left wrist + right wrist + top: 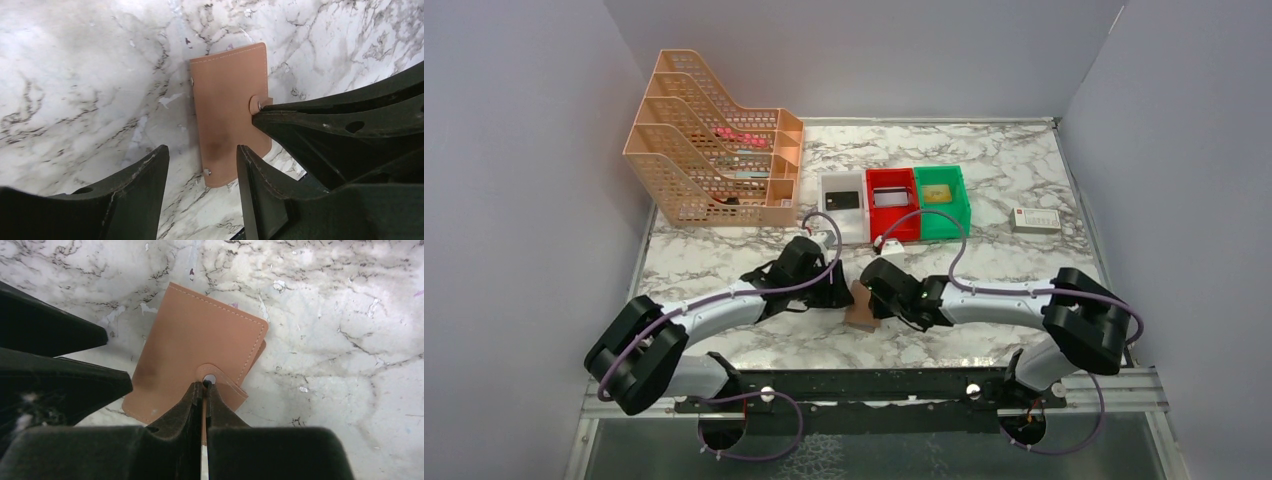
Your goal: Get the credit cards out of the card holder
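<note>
The card holder (195, 335) is lying closed, so the task is barely starting; the right end effector (206, 385) is pinching its snap tab (229, 389), the left end effector (202, 152) is hanging released.

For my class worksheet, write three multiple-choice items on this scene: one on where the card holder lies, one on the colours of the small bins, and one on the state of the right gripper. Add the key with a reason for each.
1. Where is the card holder?
A in the file rack
B on the marble table
C on top of the white box

2. Which colours does the row of small bins have?
A white, red, green
B blue, yellow, black
C all red

3. How is the right gripper?
A wide open above the table
B holding a black card
C shut on the holder's snap tab

Key:
1 B, it lies flat on the marble.
2 A, the view from above shows these three.
3 C, its fingers pinch the tab.
</note>
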